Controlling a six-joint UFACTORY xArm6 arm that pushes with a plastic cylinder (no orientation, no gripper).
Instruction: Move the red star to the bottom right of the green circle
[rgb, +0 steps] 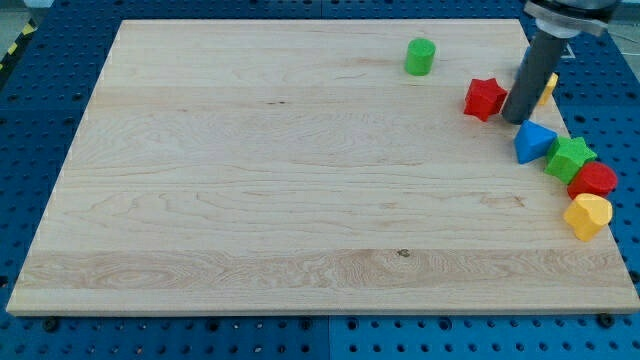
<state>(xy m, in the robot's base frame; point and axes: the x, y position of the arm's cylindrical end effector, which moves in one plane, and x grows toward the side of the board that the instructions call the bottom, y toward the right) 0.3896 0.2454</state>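
Note:
The red star (485, 98) lies on the wooden board near the view's upper right. The green circle (420, 56), a short cylinder, stands up and to the left of it, apart from it. My tip (516, 121) is the lower end of the dark rod, just to the right of the red star and close to its right edge. Whether it touches the star I cannot tell. The rod partly hides a yellow block (547, 88) behind it.
Along the board's right edge lie a blue block (533, 142), a green star (570, 157), a red block (595, 180) and a yellow heart-like block (588, 215), packed close together. The board (280, 180) rests on a blue perforated table.

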